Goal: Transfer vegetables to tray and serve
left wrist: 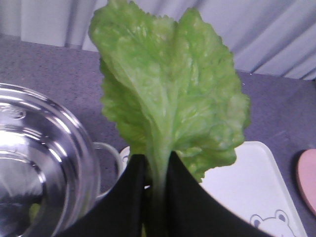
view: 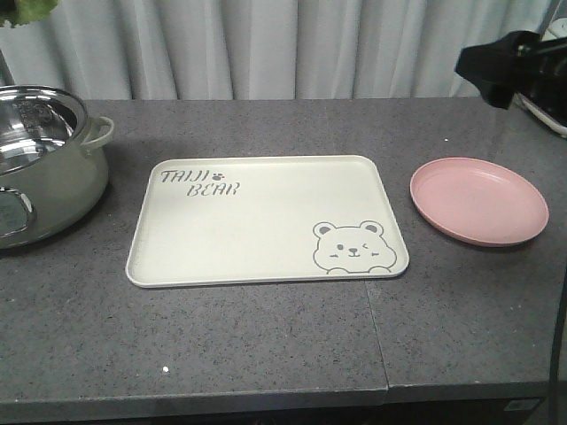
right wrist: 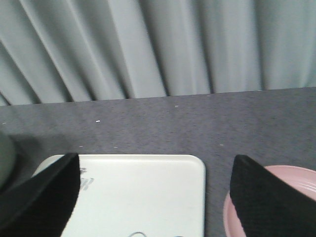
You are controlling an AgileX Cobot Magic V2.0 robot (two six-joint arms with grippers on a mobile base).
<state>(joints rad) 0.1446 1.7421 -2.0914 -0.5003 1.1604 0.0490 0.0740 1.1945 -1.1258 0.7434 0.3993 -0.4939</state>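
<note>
Left claw [left wrist: 157, 165] clamped on the lettuce leaf [left wrist: 168, 89] at its pale rib, with the leaf standing up past the fingers. Steel pot [left wrist: 39, 163] sits below-left of it, cream tray [left wrist: 247, 182] edge below-right. Right claw [right wrist: 156, 163] fingers wide apart: the tray's far corner lies between them, pink plate [right wrist: 303, 177] rim beside the right finger, open table [right wrist: 173, 123] ahead.

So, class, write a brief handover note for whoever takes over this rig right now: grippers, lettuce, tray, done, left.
Left gripper: shut on the stem of the lettuce leaf, held in the air near the pot.
Right gripper: open, empty, raised near the pink plate.
The tray: bare, between pot and plate.
Done: leaf picked up.
Left: lay it on the tray, then serve.
</note>
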